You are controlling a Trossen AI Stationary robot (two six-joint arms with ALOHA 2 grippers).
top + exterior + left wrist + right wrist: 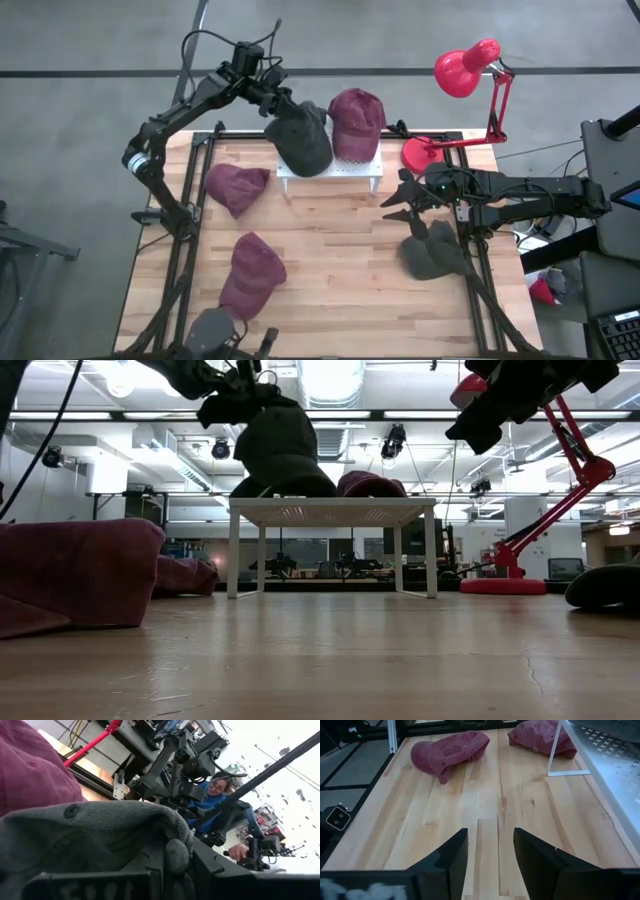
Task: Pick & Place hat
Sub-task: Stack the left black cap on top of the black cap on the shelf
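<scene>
Hats: maroon hat (pixel 357 122) on white rack (pixel 330 170); left gripper (pixel 278 106) clamps grey hat (pixel 302 138) there. Right gripper (pixel 405 200) empty, fingers apart; dark hat (pixel 434 252) beside it remains.

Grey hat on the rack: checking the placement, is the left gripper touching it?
Touching. In the left wrist view the left gripper's fingers pinch a fold of the grey hat.

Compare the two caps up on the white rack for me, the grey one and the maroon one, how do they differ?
The grey cap is dark grey; the maroon cap is dark red. The grey cap sits at the white rack's left end with the left gripper at it and its fabric between the fingers; the maroon cap sits at the right end with no gripper on it. Both are soft caps resting on the rack top.
</scene>
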